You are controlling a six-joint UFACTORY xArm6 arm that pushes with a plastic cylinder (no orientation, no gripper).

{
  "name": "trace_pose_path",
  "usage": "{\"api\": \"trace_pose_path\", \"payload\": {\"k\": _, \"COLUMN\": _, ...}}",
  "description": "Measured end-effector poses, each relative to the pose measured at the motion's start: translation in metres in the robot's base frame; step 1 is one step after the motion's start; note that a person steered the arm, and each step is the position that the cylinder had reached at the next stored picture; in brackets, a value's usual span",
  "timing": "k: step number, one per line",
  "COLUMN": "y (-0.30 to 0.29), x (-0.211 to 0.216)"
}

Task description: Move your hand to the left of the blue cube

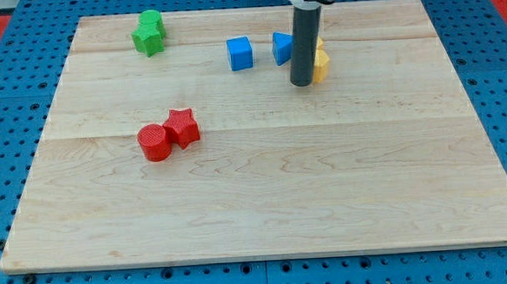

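Red cylinder (pixel 154 143) foremost; blue cube (pixel 240 53) left of my tip (pixel 301 84)

Tip (pixel 301 84) down on wooden board (pixel 265 202), right of blue cube (pixel 240 53), just beside a second blue block (pixel 281 47) and yellow block (pixel 321 65). Green star (pixel 149 33) top left; red cylinder (pixel 154 143) touching red star (pixel 183 126).

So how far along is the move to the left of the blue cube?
Not there yet. My tip rests on the board to the right of the blue cube, with a second blue block between them and a yellow block beside the rod. Left: getting round to the cube's left side.
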State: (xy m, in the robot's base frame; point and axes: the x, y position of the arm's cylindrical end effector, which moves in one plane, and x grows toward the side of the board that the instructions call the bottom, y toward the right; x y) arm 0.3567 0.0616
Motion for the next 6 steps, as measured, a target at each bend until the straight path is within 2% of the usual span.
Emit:
{"api": "trace_pose_path", "payload": {"k": 1, "y": -0.018, "x": -0.015}}
{"api": "trace_pose_path", "payload": {"k": 2, "y": -0.019, "x": 0.02}}
{"api": "trace_pose_path", "payload": {"k": 3, "y": -0.029, "x": 0.076}}
{"api": "trace_pose_path", "payload": {"k": 4, "y": -0.075, "x": 0.061}}
{"api": "trace_pose_path", "payload": {"k": 6, "y": -0.132, "x": -0.055}}
